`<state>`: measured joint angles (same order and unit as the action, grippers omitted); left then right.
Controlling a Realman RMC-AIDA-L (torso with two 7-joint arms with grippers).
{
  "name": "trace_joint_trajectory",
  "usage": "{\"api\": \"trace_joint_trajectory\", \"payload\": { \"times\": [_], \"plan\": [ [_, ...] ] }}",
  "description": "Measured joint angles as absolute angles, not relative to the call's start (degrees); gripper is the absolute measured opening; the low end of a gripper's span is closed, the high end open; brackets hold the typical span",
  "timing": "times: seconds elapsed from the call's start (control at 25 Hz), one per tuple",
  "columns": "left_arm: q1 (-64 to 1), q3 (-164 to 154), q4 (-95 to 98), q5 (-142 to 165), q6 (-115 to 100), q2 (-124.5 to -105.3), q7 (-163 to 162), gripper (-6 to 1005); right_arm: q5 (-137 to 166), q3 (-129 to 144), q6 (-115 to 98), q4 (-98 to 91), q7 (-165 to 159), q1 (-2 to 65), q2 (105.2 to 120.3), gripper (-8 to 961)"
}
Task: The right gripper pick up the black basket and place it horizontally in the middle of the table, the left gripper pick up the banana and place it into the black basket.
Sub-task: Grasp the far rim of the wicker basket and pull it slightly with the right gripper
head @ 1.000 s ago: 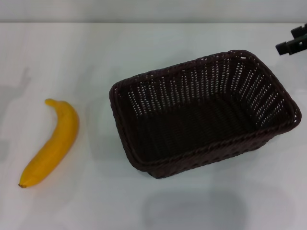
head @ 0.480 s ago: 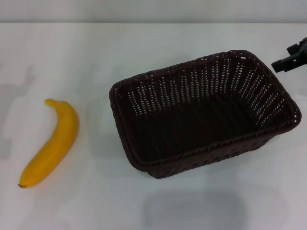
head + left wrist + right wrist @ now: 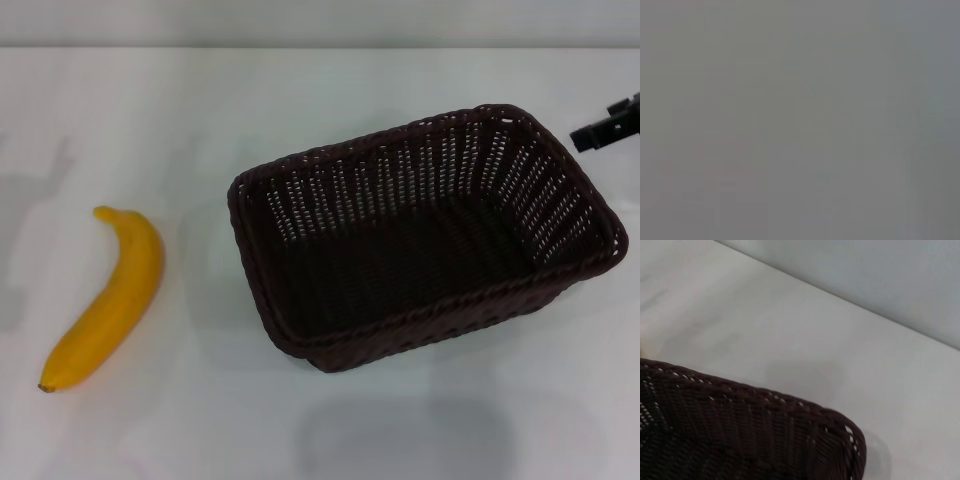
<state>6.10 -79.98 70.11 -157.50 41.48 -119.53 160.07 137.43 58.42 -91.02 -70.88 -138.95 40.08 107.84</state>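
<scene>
- Head view: your right end effector (image 3: 608, 127) shows only as a black angular piece at the right edge, above the table (image 3: 320, 110) and just beyond the basket's (image 3: 425, 235) far right corner, not touching it. You cannot tell whether its fingers are spread or pressed together; too little of it is in frame.
- Over the last second that black piece has shifted: first higher near the edge, then lower and closer to the rim, and now slightly farther out toward the edge again. To my eye you are adjusting the approach to the basket's right end, with no grasp made yet.
- The basket has not moved across the frames. It sits right of centre, skewed, with its right end farther from you, so both the lift and the straightening to horizontal remain.
- The banana (image 3: 108, 296) lies unchanged at the left, well apart from the basket, stalk end away from you and dark tip near you. Your left end effector is nowhere in this view.
- Left wrist view: only a flat grey field, so it tells you nothing about the left arm.
- Right wrist view: the braided rim and a rounded corner of the basket (image 3: 750, 440) sit close below the camera, with bare table beyond. The end effector's own fingers do not show here.
</scene>
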Motion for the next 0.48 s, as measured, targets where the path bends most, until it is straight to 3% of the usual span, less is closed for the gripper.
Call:
{"api": "trace_joint_trajectory", "payload": {
  "times": [0.48],
  "plan": [
    [5.0, -80.0, 68.9, -157.4, 41.5, -119.45, 160.2, 878, 138.8, 58.8, -95.0, -76.7, -140.2, 39.0, 111.04, 709]
  ]
}}
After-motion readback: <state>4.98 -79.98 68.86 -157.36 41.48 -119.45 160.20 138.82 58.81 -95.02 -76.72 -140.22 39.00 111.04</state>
